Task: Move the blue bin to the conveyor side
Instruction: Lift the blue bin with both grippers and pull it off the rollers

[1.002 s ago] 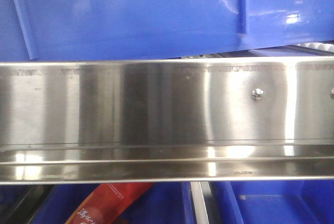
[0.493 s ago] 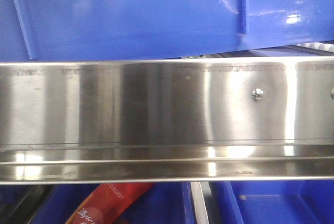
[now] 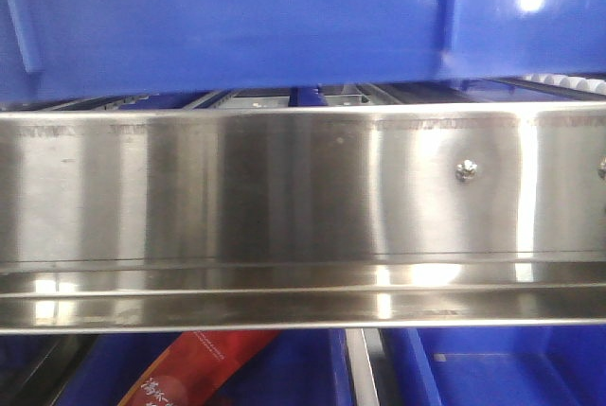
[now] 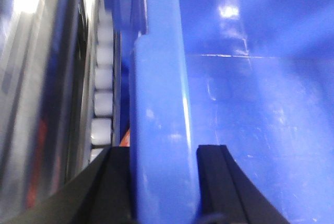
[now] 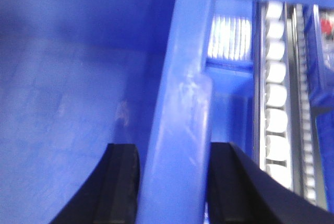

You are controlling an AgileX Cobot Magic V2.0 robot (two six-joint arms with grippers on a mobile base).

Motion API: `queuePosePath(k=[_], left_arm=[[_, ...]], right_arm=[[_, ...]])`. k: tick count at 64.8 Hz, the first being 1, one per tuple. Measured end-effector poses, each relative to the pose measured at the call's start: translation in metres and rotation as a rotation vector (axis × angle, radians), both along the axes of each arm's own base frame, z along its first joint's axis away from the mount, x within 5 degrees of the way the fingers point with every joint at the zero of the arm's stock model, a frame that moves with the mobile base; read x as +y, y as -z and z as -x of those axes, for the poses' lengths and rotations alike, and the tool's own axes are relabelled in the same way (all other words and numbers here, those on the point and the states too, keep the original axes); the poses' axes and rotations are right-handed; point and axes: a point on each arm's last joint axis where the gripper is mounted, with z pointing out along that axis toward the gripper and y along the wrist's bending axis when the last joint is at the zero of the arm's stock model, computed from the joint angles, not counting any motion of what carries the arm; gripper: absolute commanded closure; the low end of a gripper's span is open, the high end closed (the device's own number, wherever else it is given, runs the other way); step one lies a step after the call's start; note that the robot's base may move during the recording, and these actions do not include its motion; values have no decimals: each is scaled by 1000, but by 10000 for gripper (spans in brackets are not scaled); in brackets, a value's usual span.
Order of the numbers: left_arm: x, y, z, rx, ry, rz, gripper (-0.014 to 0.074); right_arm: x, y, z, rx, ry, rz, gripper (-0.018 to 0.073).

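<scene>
The blue bin [image 3: 237,18] fills the top of the front view, its underside lifted just above the steel rack. My left gripper [image 4: 163,182] is shut on the bin's thick rolled rim [image 4: 159,119], one black finger on each side of it. My right gripper [image 5: 174,182] is shut on the opposite rim [image 5: 180,109] the same way. The bin's glossy inner wall and floor show in both wrist views. The conveyor's white rollers show beside the bin.
A shiny stainless steel rack beam [image 3: 303,207] spans the front view under the bin. White rollers [image 4: 102,104] run beside the bin's left rim, and more rollers [image 5: 275,98] beside its right. Lower blue bins [image 3: 492,368] and a red packet [image 3: 194,373] sit below the beam.
The blue bin has risen and levelled: its bottom edge now stands higher above the steel beam, and rack rails show in the gap beneath it.
</scene>
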Motion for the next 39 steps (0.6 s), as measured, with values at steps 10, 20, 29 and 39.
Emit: queuePosePath(k=[10,20,29,39], left_arm=[[-1,-12,13,-30,1,1,614],[-2,-23,27,-57,-1,5,614],[-3,-34,42,-94,-4,7,614],[-4,-43,57,-112,0,10,614]], right_arm=[[-3,-12,12,-31,10,-16,636],[-5,-21,23,-48,14,-26,637],[-8,-32,36,-74,17,-41,637],[-12,-43,53,-108,28,-61,637]])
